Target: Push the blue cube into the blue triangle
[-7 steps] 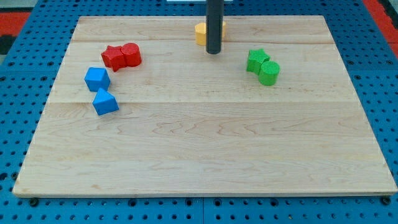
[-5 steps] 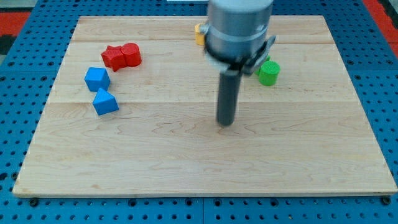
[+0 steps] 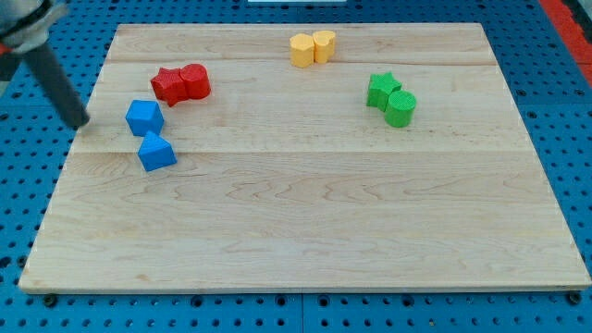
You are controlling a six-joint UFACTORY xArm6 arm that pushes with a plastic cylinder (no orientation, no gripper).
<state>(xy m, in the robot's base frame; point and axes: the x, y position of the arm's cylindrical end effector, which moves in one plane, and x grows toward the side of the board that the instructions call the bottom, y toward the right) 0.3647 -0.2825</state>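
Camera view showed a pale wooden worktop [image 3: 305, 231] lying on a blue pegboard [image 3: 573, 111]. The near half of the worktop carried no blocks.

Toward the left edge, about midway up, sat the blue triangle [image 3: 156, 152], a wedge-like block. Just beyond it, touching or very nearly touching, sat the blue cube [image 3: 144, 117]. My tip [image 3: 81, 122] stood at the left edge of the worktop, just to the view's left of the blue cube with a small gap between them; the dark rod leaned up and away toward the view's top left corner and was blurred. No pincer was fitted, so no open or closed state could be told.

Farther back on the left, the red star-like block [image 3: 168, 85] and the red cylinder [image 3: 195, 81] touched side by side. On the right side, the green star-like block [image 3: 380, 90] touched the green cylinder [image 3: 401, 108]. Near the far edge, around the middle, two yellow blocks [image 3: 312, 47] sat pressed together, their shapes hard to make out.
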